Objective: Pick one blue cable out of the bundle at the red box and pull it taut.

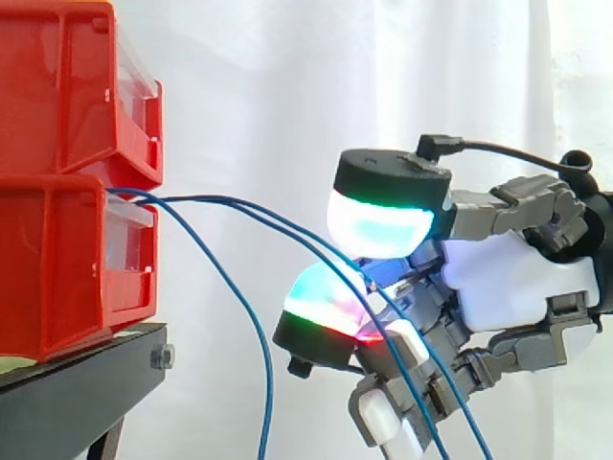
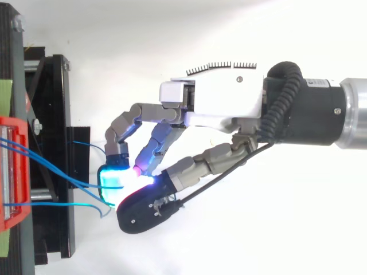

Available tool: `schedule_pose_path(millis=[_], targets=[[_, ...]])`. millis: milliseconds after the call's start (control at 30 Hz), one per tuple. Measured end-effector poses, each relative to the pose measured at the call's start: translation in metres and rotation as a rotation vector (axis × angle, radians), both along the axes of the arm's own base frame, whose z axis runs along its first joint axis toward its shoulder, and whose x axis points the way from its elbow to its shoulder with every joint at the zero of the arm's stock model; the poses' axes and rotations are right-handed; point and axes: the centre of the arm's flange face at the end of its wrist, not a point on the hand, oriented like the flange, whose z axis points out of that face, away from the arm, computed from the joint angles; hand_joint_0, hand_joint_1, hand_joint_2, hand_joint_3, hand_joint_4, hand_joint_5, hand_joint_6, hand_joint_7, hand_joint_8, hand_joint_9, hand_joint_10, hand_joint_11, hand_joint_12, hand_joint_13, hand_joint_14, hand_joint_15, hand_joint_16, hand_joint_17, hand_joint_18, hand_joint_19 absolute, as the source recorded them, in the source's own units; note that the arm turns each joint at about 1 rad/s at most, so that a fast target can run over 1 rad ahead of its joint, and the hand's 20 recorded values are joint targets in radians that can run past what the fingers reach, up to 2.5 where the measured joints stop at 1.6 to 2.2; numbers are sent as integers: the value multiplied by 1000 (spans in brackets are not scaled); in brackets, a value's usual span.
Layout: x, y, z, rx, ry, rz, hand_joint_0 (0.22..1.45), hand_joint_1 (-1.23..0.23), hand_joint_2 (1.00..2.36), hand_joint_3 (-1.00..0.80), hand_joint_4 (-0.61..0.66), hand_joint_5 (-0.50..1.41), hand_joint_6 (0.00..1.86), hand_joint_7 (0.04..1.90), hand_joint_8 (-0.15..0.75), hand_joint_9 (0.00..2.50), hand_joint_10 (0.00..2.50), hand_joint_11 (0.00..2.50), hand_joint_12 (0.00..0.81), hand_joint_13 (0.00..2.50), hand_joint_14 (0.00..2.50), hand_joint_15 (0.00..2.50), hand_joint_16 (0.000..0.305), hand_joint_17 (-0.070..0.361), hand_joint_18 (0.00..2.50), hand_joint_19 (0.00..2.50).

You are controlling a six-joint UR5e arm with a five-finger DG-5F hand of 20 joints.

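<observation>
Several thin blue cables come out between the two stacked red bins and run to the right. One cable sags loose and hangs straight down. Two others slope into my hand, which reaches in from the right. Its fingers are curled, and the cables pass between two glowing pads that press close together. Below the pinch the cables trail down past the palm. From above, the hand stands just right of the bin front, and the cables run to its cyan fingertip.
The red bins sit on a black stand at the left, whose frame juts toward the hand. A white curtain hangs behind. A gap of open air lies between the bin fronts and the fingertips.
</observation>
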Motion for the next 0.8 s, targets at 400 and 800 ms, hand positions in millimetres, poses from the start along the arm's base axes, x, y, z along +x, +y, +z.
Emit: schedule_pose_path(millis=[400,800], targets=[[0,-4,0,-5,1,-6,583,-566,1012,-335,140,-157,823,1038,366,1001,15,1054,386,819,19,572,52,117,661,527],[0,-5,0,-8,1,-10,548,-600,1006,-413,163,-170,847,999,379,997,14,1057,395,824,18,571,54,121,679,519]])
